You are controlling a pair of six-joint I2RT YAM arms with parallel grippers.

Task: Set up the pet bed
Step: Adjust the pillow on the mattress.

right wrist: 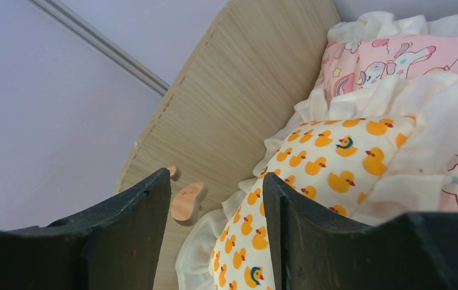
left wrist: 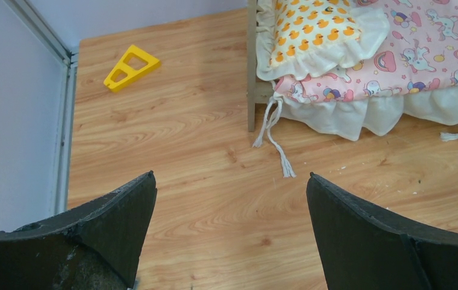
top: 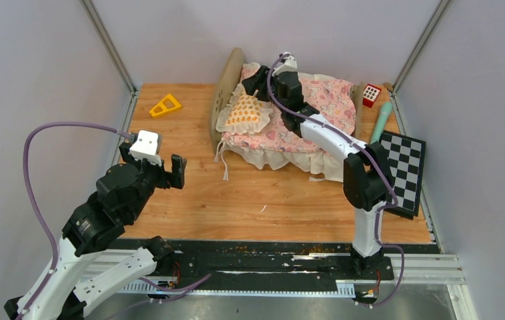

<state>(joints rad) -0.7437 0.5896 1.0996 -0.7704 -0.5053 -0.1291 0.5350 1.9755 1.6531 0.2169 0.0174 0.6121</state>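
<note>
The pet bed (top: 271,137) stands at the table's (top: 236,200) 12 o'clock, its quilt (top: 333,100) spread and the duck-print pillow (top: 245,111) at its 9 o'clock end against the headboard (top: 226,87). I judge the pillow step nearly done. The right gripper (right wrist: 216,181) hovers just over the pillow, jaws partly apart and empty, and next needs to close at the pillow's headboard side. The left gripper (left wrist: 231,181) hangs at the bed's 8 o'clock, spread wide, holding nothing; the quilt hides mattress and rails, and the right arm (top: 330,137) covers the bed's middle.
</note>
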